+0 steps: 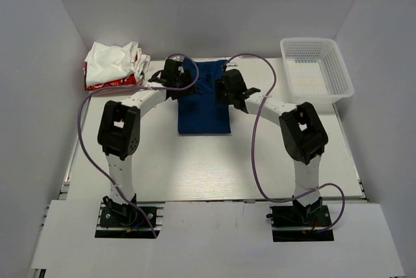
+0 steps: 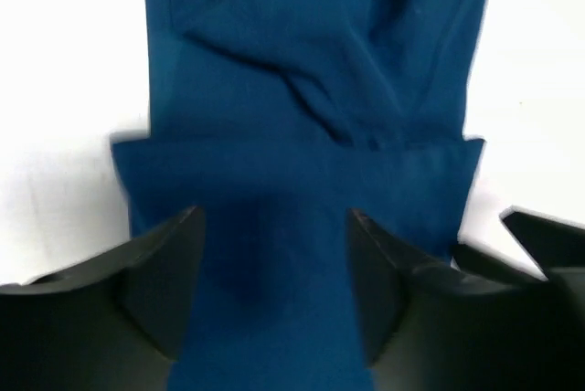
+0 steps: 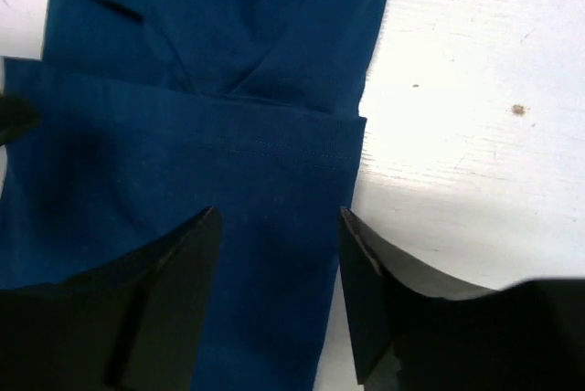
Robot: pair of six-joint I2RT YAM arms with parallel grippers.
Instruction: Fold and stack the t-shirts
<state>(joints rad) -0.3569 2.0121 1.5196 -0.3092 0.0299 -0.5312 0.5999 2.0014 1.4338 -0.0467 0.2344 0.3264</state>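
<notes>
Left hand (image 2: 274,227) and right hand (image 3: 279,217) hang spread wide, holding nothing, over the far half of the navy t-shirt (image 1: 203,112). I read its long axis as running near-to-far at mid desk (image 1: 195,167), with the 2 hands equally near.

The right tool (image 3: 279,217) (jaws apart) hovers over the folded navy t-shirt (image 3: 183,144).

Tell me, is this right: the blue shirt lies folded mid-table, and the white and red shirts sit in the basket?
No: the top view shows the basket empty; the white and red shirts lie heaped on the table, far left. Rest is right.
</notes>
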